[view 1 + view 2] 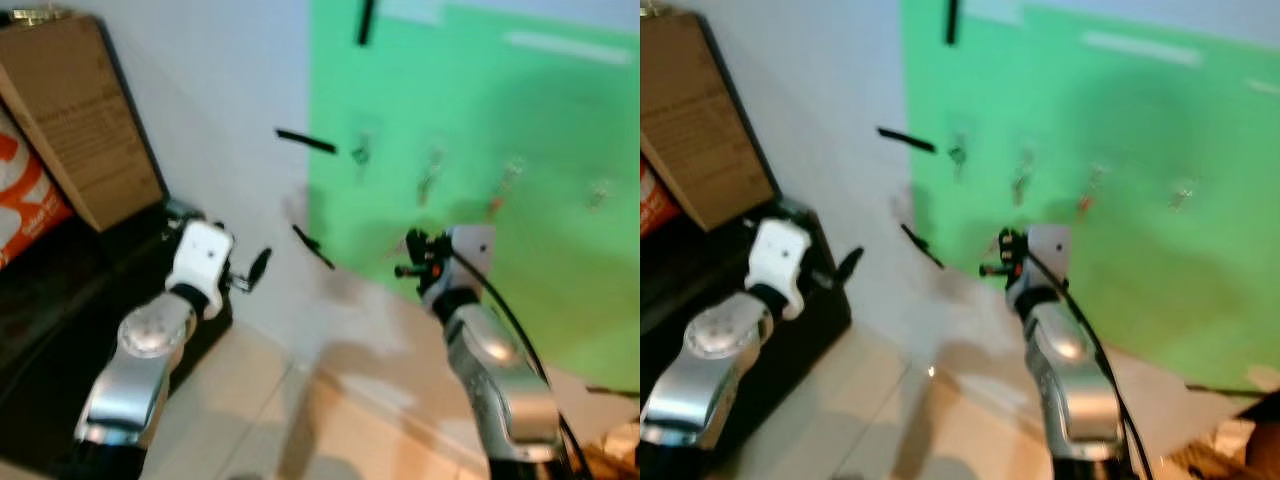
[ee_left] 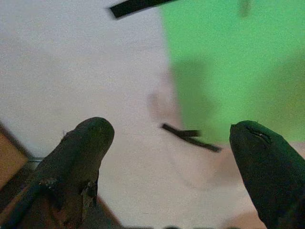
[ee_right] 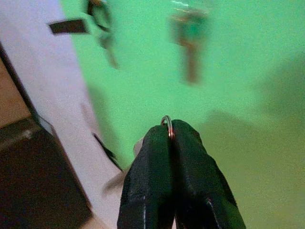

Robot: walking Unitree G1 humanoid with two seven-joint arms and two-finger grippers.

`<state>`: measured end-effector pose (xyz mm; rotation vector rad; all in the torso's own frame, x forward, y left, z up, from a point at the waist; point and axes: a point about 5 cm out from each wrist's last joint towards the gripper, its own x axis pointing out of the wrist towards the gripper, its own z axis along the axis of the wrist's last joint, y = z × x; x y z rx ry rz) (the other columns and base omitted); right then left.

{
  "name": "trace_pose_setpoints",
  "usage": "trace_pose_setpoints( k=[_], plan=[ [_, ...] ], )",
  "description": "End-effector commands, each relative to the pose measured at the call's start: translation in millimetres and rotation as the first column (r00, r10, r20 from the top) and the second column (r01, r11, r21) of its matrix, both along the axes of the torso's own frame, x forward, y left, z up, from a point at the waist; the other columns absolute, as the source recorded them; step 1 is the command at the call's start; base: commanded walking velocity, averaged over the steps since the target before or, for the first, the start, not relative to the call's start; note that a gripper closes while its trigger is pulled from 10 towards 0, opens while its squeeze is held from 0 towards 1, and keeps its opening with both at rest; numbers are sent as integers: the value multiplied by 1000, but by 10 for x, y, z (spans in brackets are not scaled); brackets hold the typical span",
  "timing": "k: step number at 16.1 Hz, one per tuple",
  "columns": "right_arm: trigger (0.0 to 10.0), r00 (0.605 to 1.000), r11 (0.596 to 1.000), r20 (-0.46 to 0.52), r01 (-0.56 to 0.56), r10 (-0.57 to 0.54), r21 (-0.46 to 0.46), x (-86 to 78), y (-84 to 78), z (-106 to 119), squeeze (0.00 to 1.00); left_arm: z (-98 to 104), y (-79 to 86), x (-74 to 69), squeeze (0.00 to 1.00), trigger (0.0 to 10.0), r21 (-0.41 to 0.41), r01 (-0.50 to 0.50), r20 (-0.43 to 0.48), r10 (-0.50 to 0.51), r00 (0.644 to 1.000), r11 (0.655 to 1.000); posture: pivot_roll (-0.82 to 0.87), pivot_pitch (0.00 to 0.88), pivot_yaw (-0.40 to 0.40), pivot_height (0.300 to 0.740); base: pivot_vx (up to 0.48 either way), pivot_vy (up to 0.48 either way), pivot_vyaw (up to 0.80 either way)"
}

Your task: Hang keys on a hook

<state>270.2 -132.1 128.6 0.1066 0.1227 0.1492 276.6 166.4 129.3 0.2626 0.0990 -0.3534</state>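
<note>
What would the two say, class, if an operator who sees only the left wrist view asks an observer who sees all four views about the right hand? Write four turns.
Operator: Is the right hand holding anything?
Observer: Yes. The right hand is shut on a metal key ring that peeks out between its fingertips.
Operator: What lies ahead of it?
Observer: A row of hanging keys, blurred, higher up on the green board.

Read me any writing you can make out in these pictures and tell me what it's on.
Nothing can be read.
Cardboard box: dark printed lines, too blurred to read.
Orange and white package: white markings, blurred and cut off.
Green board: no writing shows.
</note>
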Motion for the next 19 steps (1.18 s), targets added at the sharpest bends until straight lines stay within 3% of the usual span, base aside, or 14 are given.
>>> trace_pose_setpoints(
  k=[1, 9, 13, 16, 19],
  plan=[
    [10000, 1000, 1000, 14, 4, -4, 7, -9, -43, 30, 0, 19, -77, -2, 0, 10000, 0, 38, 2, -38, 999, 999, -1, 0, 9, 740, 0, -281, 0],
    [10000, 998, 998, 44, -39, 36, 50, -21, 11, 103, 0, 21, -56, -23, 0, 10000, 9, 42, -7, -42, 999, 999, 3, 0, 8, 740, 0, -284, 0],
    [10000, 996, 995, 71, -54, 48, 82, 23, 34, 181, 0, 17, -58, -24, 0, 10000, 4, 58, -20, -58, 998, 998, 7, 0, 5, 740, 0, 0, 0],
    [10000, 993, 978, 104, -80, 60, 195, 125, 82, 332, 0, 40, -108, -56, 0, 10000, -9, 189, -45, -190, 981, 982, 15, 0, 4, 740, 0, 0, 0],
    [10000, 987, 971, 133, -118, 91, 207, 258, 146, 445, 0, 97, -129, -67, 0, 10000, -15, 298, -55, -298, 953, 955, 16, 0, 8, 740, 0, 0, 0]
  ],
)
